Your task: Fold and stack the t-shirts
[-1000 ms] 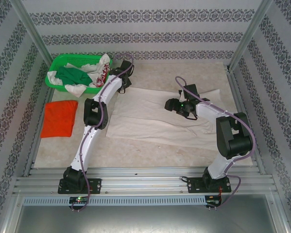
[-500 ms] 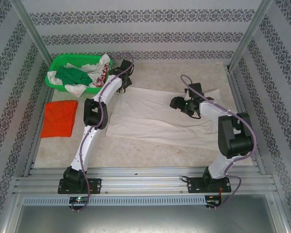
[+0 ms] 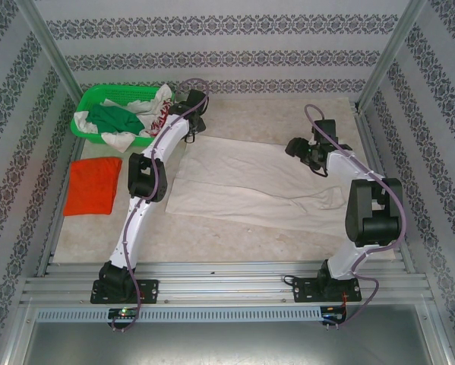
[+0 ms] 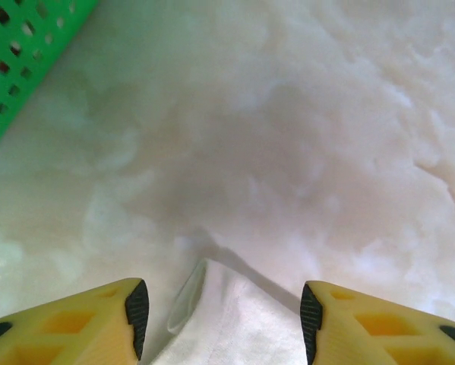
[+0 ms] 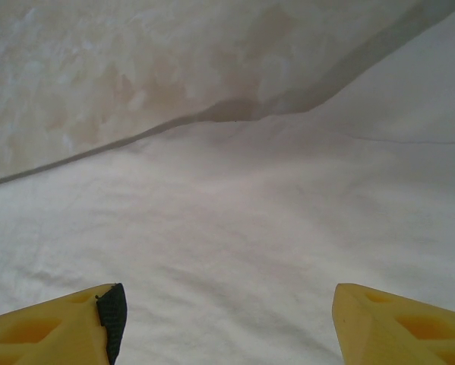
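The large cream-white t-shirt (image 3: 242, 179) lies spread flat across the middle of the table. My left gripper (image 3: 191, 131) is at its far-left corner, beside the basket. In the left wrist view that gripper (image 4: 223, 315) is open, and the shirt's corner (image 4: 227, 327) lies loose on the table between the fingers, touching neither pad. My right gripper (image 3: 292, 146) hovers over the shirt's far-right part. It (image 5: 227, 319) stands open above smooth cloth (image 5: 235, 243) with nothing between its fingers. The orange-red t-shirt (image 3: 93, 185) lies folded at the left edge.
A green mesh basket (image 3: 86, 99) with green and white clothes stands at the far left, its wall (image 4: 14, 53) close to my left gripper. Bare marbled tabletop (image 5: 98, 76) lies beyond the shirt's far edge. Patterned walls and metal posts ring the table.
My right gripper has travelled right and farther back over the cream shirt, staying open. My left gripper shut, then opened, leaving the shirt corner on the table, and shifted slightly farther back.
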Robot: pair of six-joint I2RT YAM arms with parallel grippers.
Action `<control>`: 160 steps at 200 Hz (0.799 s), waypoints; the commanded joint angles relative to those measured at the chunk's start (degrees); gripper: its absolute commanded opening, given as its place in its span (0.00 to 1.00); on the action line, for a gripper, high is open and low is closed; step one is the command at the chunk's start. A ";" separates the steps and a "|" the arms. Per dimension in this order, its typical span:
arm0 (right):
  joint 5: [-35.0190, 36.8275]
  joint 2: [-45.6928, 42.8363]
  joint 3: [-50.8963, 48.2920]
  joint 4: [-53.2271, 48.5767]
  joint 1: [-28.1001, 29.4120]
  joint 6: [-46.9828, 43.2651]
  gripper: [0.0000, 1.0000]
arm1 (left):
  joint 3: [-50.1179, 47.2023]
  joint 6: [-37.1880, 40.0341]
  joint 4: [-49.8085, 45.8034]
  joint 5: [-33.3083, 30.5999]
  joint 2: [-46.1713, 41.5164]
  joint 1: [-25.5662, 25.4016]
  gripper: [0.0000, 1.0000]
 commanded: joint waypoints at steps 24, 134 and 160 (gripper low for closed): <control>-1.69 0.00 -1.98 0.80 0.19 1.38 0.72 | 4.58 0.79 -0.07 -2.11 2.73 0.92 0.52; -3.34 0.51 -2.72 2.44 0.27 2.50 0.71 | 3.80 2.90 1.60 0.79 5.55 1.41 0.34; -3.36 0.38 -3.20 2.51 0.28 2.44 0.71 | 3.46 2.41 1.18 0.93 5.51 1.52 0.22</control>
